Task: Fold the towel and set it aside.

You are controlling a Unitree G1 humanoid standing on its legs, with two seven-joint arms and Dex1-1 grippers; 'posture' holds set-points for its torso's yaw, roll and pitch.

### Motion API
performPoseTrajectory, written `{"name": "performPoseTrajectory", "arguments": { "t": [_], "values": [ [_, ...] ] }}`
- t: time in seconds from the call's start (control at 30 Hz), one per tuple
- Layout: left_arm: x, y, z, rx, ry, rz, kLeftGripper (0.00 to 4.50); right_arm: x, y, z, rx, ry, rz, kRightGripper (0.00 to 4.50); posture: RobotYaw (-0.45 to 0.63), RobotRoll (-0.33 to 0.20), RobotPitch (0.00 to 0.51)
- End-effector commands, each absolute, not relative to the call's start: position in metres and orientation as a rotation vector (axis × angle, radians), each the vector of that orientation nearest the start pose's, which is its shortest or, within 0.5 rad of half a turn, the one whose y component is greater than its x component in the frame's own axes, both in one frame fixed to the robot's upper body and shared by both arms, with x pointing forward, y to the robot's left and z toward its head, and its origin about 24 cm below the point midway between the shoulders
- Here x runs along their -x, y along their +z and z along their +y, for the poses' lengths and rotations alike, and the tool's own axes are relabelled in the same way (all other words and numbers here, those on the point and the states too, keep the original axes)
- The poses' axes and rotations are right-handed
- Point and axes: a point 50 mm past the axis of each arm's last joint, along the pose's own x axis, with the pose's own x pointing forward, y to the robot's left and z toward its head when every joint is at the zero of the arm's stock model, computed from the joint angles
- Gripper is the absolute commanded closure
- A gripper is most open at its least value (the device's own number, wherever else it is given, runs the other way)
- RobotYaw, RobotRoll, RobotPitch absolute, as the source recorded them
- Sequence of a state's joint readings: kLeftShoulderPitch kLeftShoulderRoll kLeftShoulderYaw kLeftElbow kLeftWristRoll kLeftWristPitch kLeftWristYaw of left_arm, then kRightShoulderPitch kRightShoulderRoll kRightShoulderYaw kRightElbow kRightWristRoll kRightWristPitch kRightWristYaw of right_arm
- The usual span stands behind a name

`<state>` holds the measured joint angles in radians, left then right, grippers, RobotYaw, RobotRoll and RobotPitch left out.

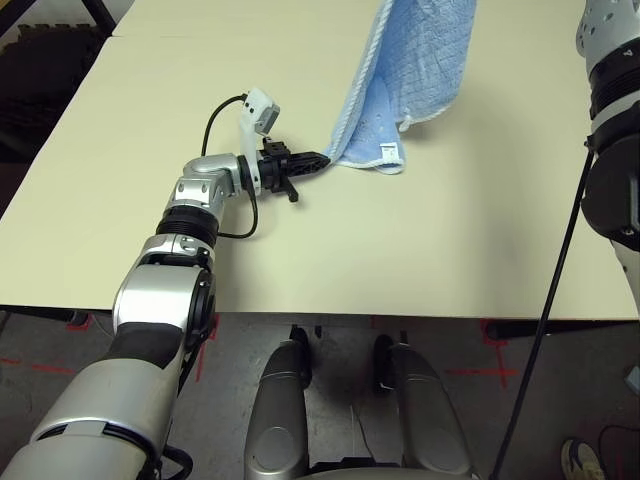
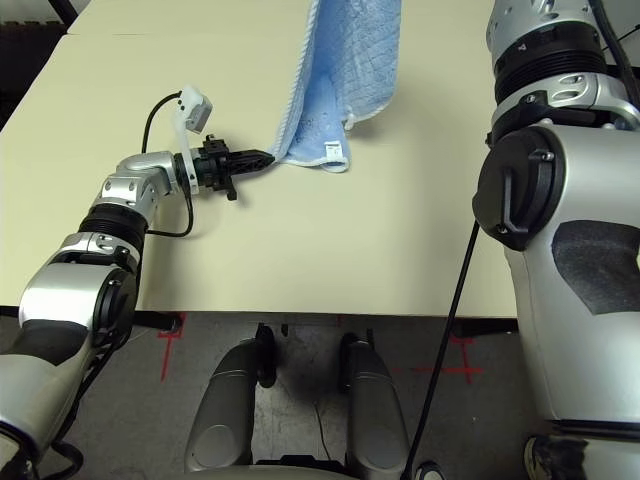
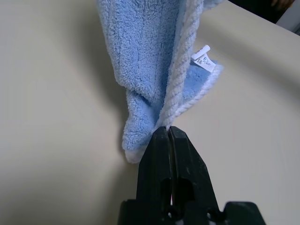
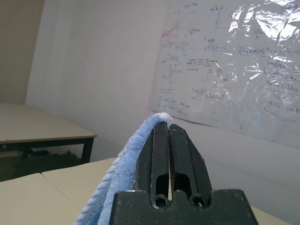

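- Towel (image 3: 140, 51) edging is pinched at a lower corner by our left gripper (image 3: 168, 128), its black fingers closed to a narrow line low over the table (image 1: 280, 270).
- Our right gripper (image 4: 169, 125) is also closed, holding the other end of the cloth up high.
- Between them we have the light-blue terry slanting upward, unfolded, its lower end near the tabletop and the white tag (image 1: 389, 153) just beside the left fingertips.
- We seem to hold only a sliver of braid on the left, so a hard pull could slip it free.
- If we lower the raised end without drawing the edges level, the cloth could bunch and our fold come out crooked.
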<state>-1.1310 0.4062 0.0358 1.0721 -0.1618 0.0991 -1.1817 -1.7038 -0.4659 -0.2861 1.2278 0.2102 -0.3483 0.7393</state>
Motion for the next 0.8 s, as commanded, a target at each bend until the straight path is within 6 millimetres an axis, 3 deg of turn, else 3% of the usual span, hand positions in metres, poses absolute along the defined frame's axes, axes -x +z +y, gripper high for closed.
{"name": "performPoseTrajectory", "arguments": {
  "t": [0.03,0.23,0.67,0.8],
  "values": [
    [-0.398,0.213,0.183,-0.168,-0.975,0.028,4.46,-0.360,0.442,-0.180,0.166,0.539,-0.956,4.50,0.09,0.000,0.261],
    [-0.394,0.253,0.211,-0.332,-0.877,0.036,4.46,-0.364,0.430,-0.195,0.166,0.493,-0.917,4.50,0.11,0.000,0.256],
    [-0.382,0.275,0.238,-0.458,-0.850,0.155,4.46,-0.378,0.387,-0.222,0.158,0.412,-0.786,4.50,0.12,0.000,0.273],
    [-0.379,0.270,0.236,-0.420,-0.897,0.187,4.46,-0.378,0.383,-0.226,0.155,0.401,-0.781,4.50,0.11,0.000,0.273]
  ]
}}
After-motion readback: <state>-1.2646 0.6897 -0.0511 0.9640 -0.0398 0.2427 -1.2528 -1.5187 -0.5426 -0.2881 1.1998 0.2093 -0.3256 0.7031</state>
